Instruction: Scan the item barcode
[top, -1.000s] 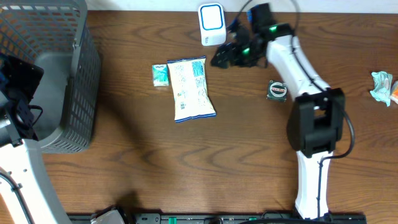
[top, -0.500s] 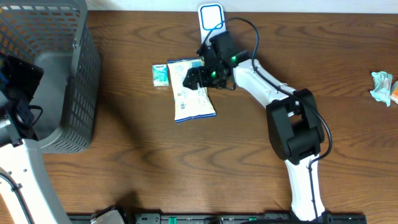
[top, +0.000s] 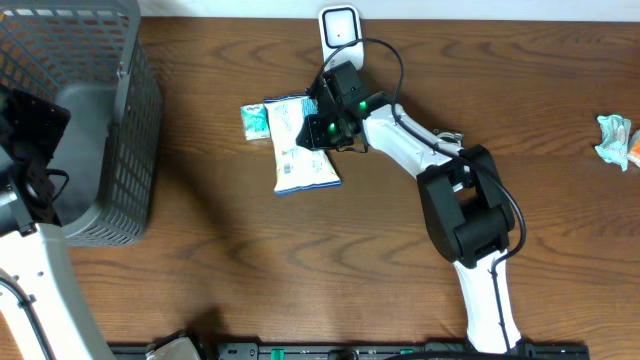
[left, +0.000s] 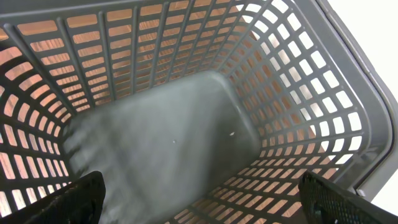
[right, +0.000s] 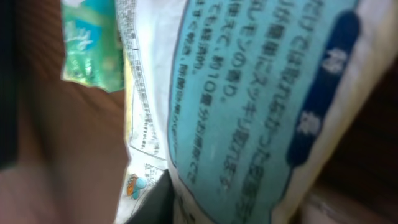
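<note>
Well, the grey mesh basket (top: 95, 120) fills the bench's far left corner. The left gripper (left: 205, 208) hangs over its mouth with fingers spread wide and nothing between them, and that wrist's camera looks down past the slotted walls onto a plain grey floor. The white and blue bag of cleaning wipes lies flat on the bench toward the middle of the far edge. The right gripper (top: 315, 128) is clamped on its middle, so the bag's printed face fills that wrist's view. The white scanner (top: 340, 27) stands at the far edge, just beyond that gripper. A small green packet (top: 256, 120) lies just beside the bag's far left corner. A crumpled teal wrapper (top: 614, 140) sits at the right edge, right beside an orange and white item.
</note>
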